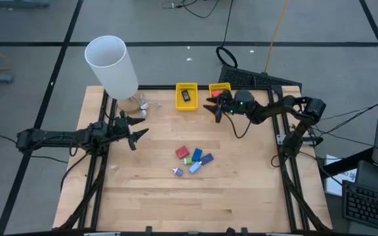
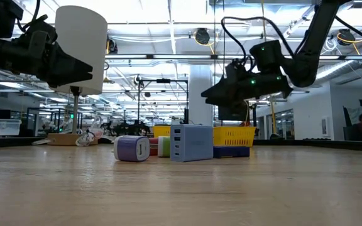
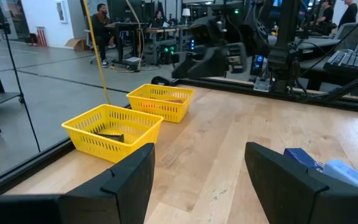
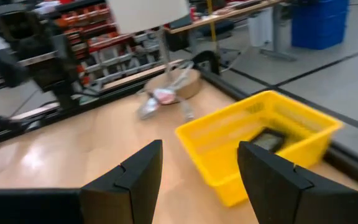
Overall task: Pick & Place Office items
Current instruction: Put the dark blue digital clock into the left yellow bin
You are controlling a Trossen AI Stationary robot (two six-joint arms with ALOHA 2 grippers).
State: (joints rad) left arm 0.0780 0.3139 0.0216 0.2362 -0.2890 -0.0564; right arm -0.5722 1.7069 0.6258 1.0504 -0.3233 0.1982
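Right gripper (image 1: 210, 107) above the table's far edge, just beside the right-hand yellow mesh basket (image 1: 220, 88) — fingers apart, empty. Left gripper (image 1: 138, 124) at the left side, fingers spread, holding nothing. Small black rectangular item (image 1: 186, 96) inside the left-hand yellow mesh basket (image 1: 186, 104). Cluster of red, green and blue items (image 1: 193, 160) at mid-table — untouched.

Pale wood counter (image 1: 241, 190) with a matt grain; yellow plastic mesh baskets (image 3: 112, 129) at its far edge; smooth white cylinder (image 1: 112, 65) beside them.
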